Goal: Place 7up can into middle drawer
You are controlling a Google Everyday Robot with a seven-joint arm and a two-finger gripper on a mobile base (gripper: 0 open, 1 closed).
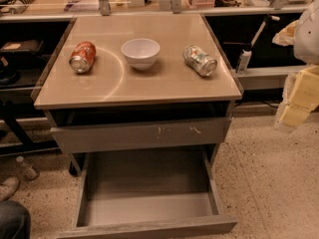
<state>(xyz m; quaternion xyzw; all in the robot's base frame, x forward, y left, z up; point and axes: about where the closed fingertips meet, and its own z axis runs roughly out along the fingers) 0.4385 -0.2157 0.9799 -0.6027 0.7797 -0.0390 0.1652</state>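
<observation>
The 7up can (200,60), silvery with a green and white label, lies on its side on the right part of the cabinet top (164,86). The middle drawer (149,208) is pulled wide open below, showing a bare grey floor and a plain front. My gripper (295,106) shows as pale yellowish parts at the right edge of the view. It hangs beside the cabinet, to the right of and higher than the can, and touches nothing I can see.
A white bowl (141,52) stands mid-top and an orange-red can (82,57) lies at the left. The scratched drawer front (139,133) sits above the open drawer. A person's shoe (9,187) and a bottle (26,167) are on the floor at the left.
</observation>
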